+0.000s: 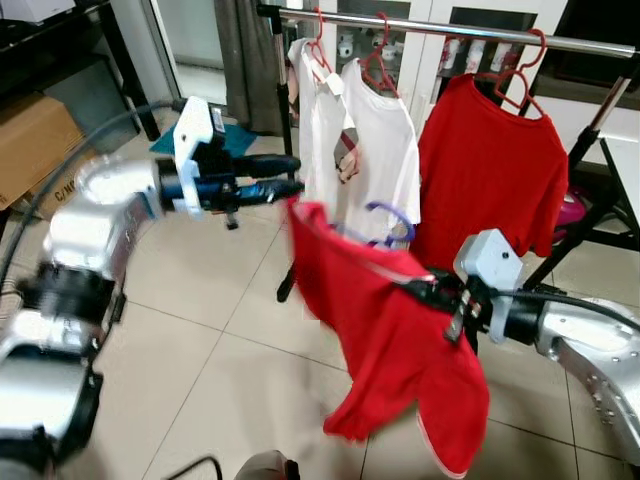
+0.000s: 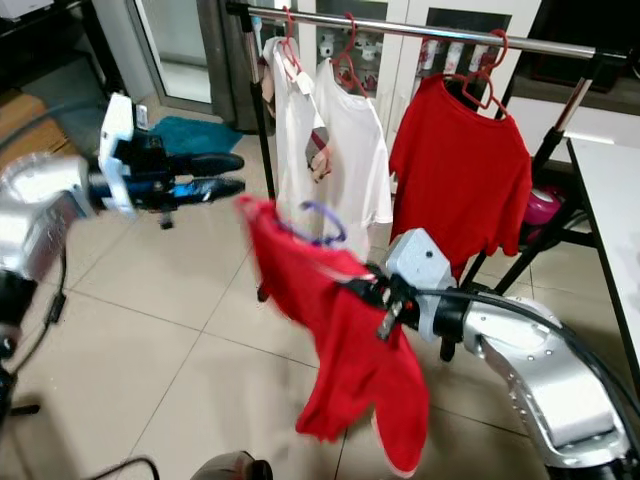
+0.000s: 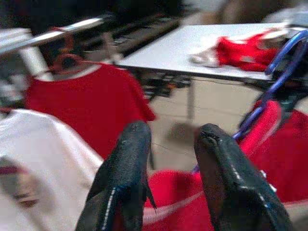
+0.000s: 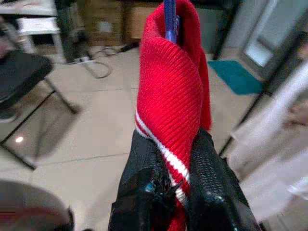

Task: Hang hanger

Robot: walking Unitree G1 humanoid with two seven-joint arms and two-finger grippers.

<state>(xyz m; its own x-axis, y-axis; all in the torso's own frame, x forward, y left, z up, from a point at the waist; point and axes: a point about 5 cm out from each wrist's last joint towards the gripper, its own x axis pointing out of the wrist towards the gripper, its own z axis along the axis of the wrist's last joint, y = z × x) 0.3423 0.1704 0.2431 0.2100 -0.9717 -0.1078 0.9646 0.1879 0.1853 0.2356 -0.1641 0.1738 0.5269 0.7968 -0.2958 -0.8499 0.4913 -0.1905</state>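
Red shirt clamped in right end effector; left end effector raised, fingers apart.

Most of the blue hanger is hidden inside the red shirt pinched in the right gripper, so only its hook sticks out above. The left gripper looks sharp, but the table far past its fingers looks blurry. The rail runs off the picture's edge.
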